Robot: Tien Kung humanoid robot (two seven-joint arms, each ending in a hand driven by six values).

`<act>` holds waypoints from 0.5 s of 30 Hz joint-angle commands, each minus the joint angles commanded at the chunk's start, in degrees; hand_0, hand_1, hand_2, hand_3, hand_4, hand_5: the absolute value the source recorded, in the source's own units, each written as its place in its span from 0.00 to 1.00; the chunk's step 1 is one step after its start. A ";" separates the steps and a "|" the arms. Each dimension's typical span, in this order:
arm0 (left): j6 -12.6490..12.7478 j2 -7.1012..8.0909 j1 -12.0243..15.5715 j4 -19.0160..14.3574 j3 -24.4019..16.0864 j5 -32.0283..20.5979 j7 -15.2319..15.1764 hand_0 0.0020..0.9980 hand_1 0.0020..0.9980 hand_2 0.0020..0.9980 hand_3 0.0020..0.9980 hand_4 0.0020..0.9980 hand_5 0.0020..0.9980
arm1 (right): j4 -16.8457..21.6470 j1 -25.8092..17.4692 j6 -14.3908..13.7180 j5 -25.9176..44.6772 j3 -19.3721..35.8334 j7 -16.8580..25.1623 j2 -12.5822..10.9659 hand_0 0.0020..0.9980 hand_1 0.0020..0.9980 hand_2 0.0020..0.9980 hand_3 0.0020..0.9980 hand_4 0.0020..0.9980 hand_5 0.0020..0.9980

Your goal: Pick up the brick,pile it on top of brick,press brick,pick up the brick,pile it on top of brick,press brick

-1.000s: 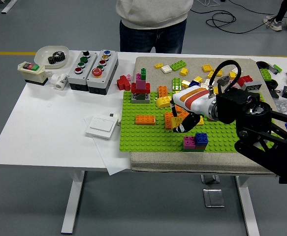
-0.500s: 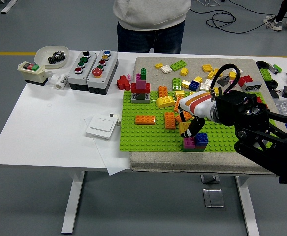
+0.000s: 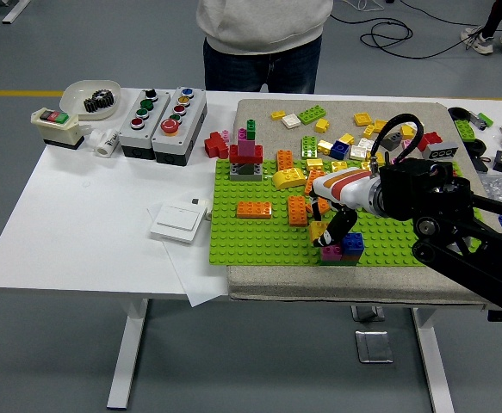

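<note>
My right hand (image 3: 330, 225), white-shelled with black fingers, hangs over the front of the green baseplate (image 3: 251, 241). Its fingers are curled on a small yellow brick (image 3: 318, 231). That brick sits just above a magenta brick (image 3: 330, 252), which stands on the plate beside a blue brick (image 3: 352, 243); whether the yellow one touches the magenta one I cannot tell. An orange brick (image 3: 254, 209) and an orange stack (image 3: 297, 211) sit further left on the plate. The left arm does not show.
A red, magenta and green brick tower (image 3: 246, 155) stands at the plate's back left. Loose bricks (image 3: 354, 138) lie behind on the grey mat. Button boxes (image 3: 163, 112), a wall switch (image 3: 179, 222) and a bowl with gears (image 3: 91, 95) are at left. A person (image 3: 266, 34) stands behind the table.
My right hand carried the yellow brick to the right and down, from beside the orange stack to just above the magenta brick.
</note>
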 joint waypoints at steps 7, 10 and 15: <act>0.07 0.07 0.05 0.03 0.00 -0.03 -0.03 0.70 0.72 0.75 0.61 0.72 0.69 | 0.23 0.25 0.35 -0.83 -0.41 -0.03 -0.48 0.00 0.00 0.02 0.46 0.90 0.24; 0.05 0.12 0.10 0.04 -0.07 0.05 0.03 0.70 0.72 0.75 0.61 0.72 0.69 | 0.67 0.33 0.52 -0.84 -0.36 0.01 -0.79 0.00 0.00 0.02 0.46 0.90 0.24; 0.01 0.20 0.25 0.10 -0.45 0.57 0.18 0.70 0.72 0.75 0.61 0.72 0.69 | 1.35 0.32 0.85 -0.54 -0.55 0.06 -1.43 0.00 0.00 0.02 0.46 0.90 0.23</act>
